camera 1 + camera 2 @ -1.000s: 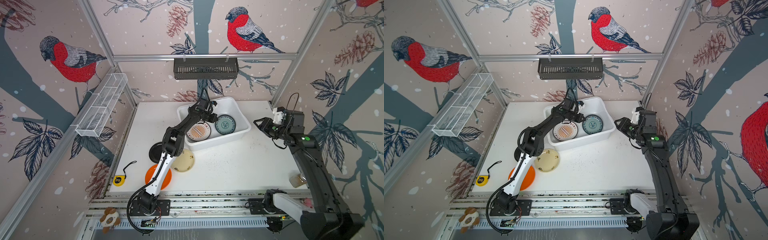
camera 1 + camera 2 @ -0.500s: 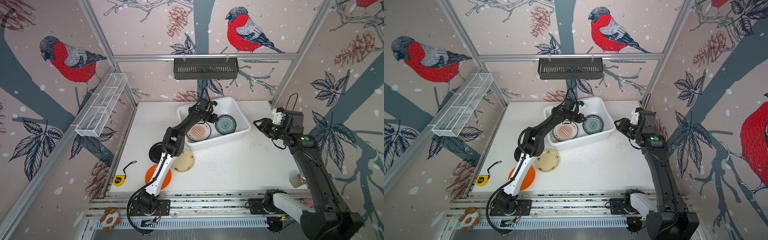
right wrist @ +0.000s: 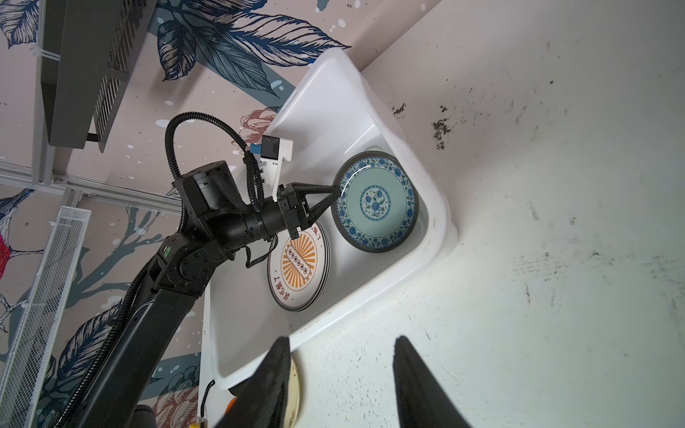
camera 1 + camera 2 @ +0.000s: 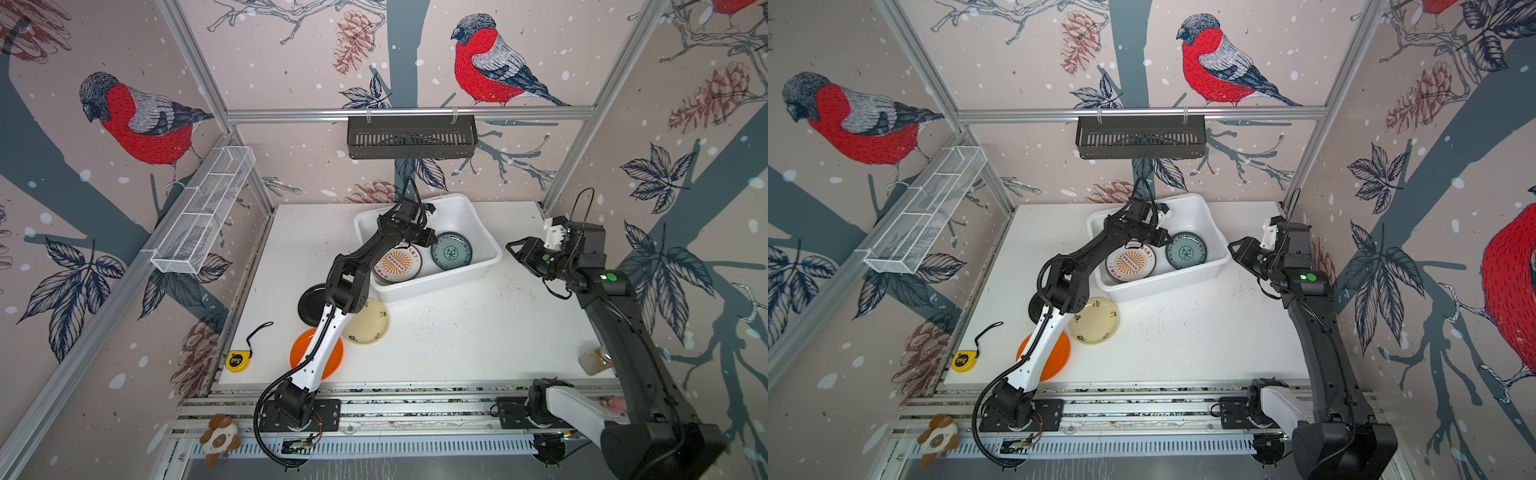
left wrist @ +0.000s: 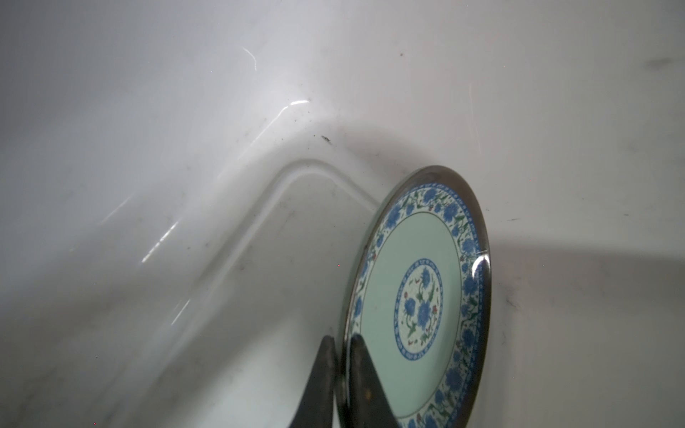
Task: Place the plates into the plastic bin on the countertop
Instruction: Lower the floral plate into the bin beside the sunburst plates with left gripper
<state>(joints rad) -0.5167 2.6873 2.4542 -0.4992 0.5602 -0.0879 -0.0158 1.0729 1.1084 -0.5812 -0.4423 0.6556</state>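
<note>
The plastic bin [image 4: 440, 282] [image 4: 1167, 286] [image 3: 441, 207] stands at the back of the countertop [image 4: 457, 340]. Inside it my left gripper [image 4: 432, 240] [image 4: 1167, 240] [image 5: 343, 344] [image 3: 335, 194] is shut on the rim of the teal plate [image 4: 451, 251] [image 4: 1185, 250] [image 5: 419, 296] [image 3: 376, 203], which is tilted by the bin's wall. A stack of sunburst plates [image 4: 397, 264] [image 3: 298, 265] lies beside it. Black [image 4: 309, 305], cream [image 4: 368, 322] and orange [image 4: 334, 353] plates lie on the countertop, partly under the left arm. My right gripper [image 4: 510, 249] [image 3: 343, 339] is open and empty, right of the bin.
A yellow tape measure [image 4: 235, 360] lies at the front left edge and a small jar [image 4: 596, 360] at the front right. A black slatted basket [image 4: 411, 137] hangs on the back rail. A white wire rack [image 4: 203, 212] runs along the left wall.
</note>
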